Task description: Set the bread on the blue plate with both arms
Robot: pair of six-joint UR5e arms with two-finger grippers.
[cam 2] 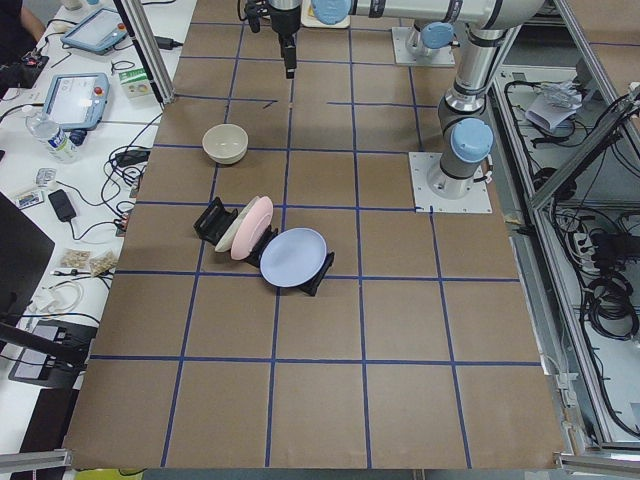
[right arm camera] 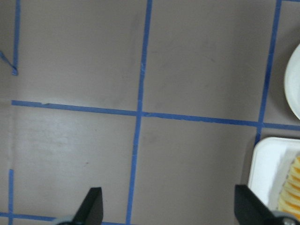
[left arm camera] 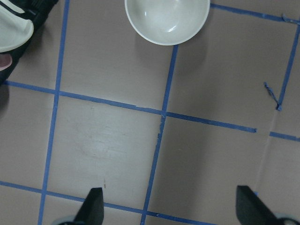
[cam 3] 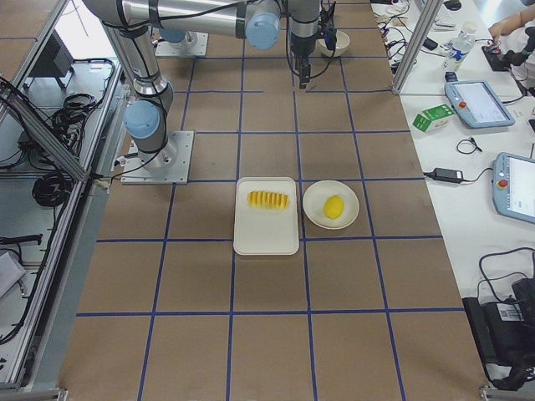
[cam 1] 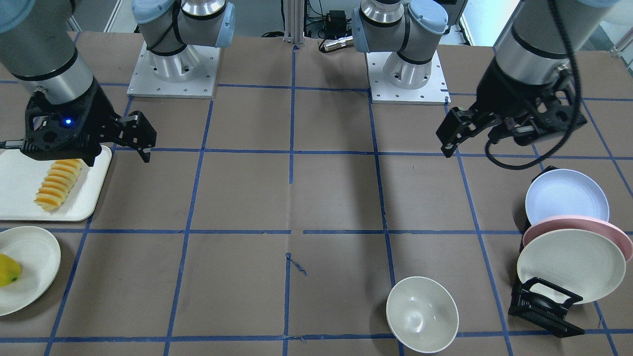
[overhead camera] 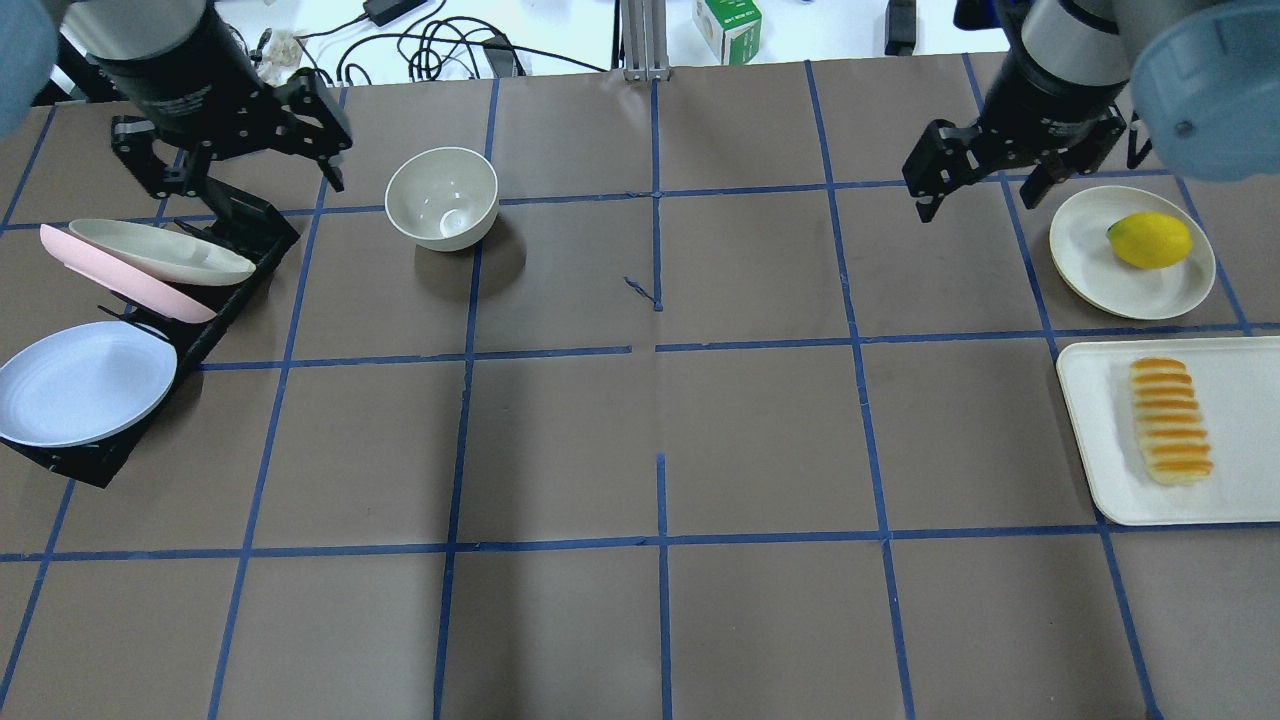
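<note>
The bread (overhead camera: 1170,420), a ridged golden-orange loaf, lies on a white tray (overhead camera: 1100,440) at the table's right; it also shows in the front view (cam 1: 58,183) and at the right wrist view's edge (right arm camera: 293,187). The blue plate (overhead camera: 80,382) leans in a black rack (overhead camera: 230,290) at the table's left, and also shows in the front view (cam 1: 566,195). My left gripper (overhead camera: 240,175) hangs open and empty above the rack's far end, its tips wide apart in the wrist view (left arm camera: 171,208). My right gripper (overhead camera: 985,185) is open and empty, beyond the tray (right arm camera: 169,208).
A pink plate (overhead camera: 110,280) and a cream plate (overhead camera: 160,252) stand in the same rack. A cream bowl (overhead camera: 442,197) sits right of the left gripper. A yellow-green fruit (overhead camera: 1150,240) lies on a cream plate (overhead camera: 1090,250) next to the right gripper.
</note>
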